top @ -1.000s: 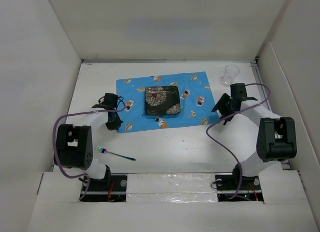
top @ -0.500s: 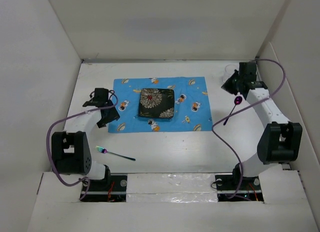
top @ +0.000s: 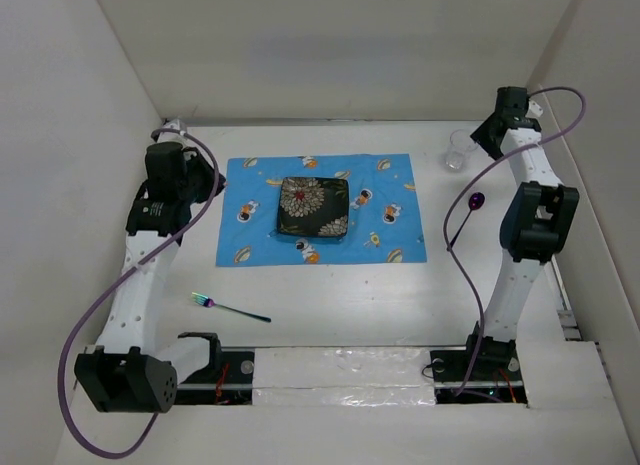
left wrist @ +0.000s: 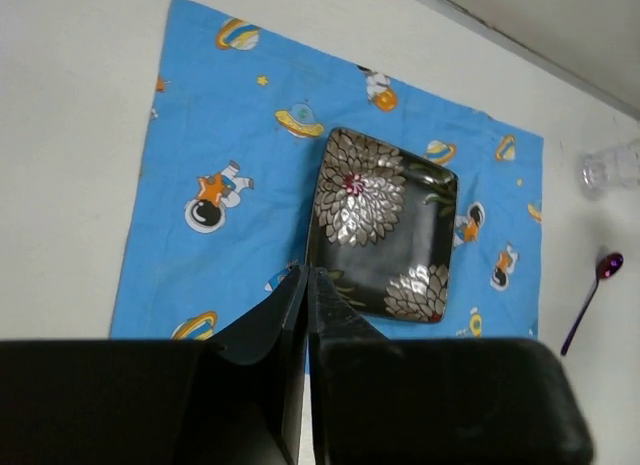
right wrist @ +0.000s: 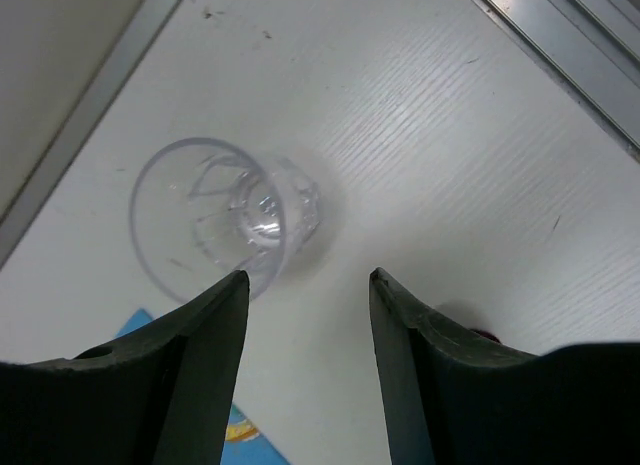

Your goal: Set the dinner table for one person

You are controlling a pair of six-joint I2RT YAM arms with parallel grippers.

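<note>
The white bench [top: 350, 285] (walled by panels) is seen beneath both arms. The left jaws are pressed together, empty, near the blue cloth [left wrist: 230, 155]; the right jaws are partly open above the glass [right wrist: 225, 215].

My left fingers [left wrist: 270, 330] hide much of the cloth's [left wrist: 230, 145] near edge. Glass [left wrist: 612, 167] cut off at left wrist view's right edge.

Bright even diffuse light, faint soft shadows on white table [top: 350, 285], top view sharp, wrist views clear, dark fingers [right wrist: 195, 385] slightly blurred at 6 o'clock, small glints in glass [right wrist: 225, 220]
</note>
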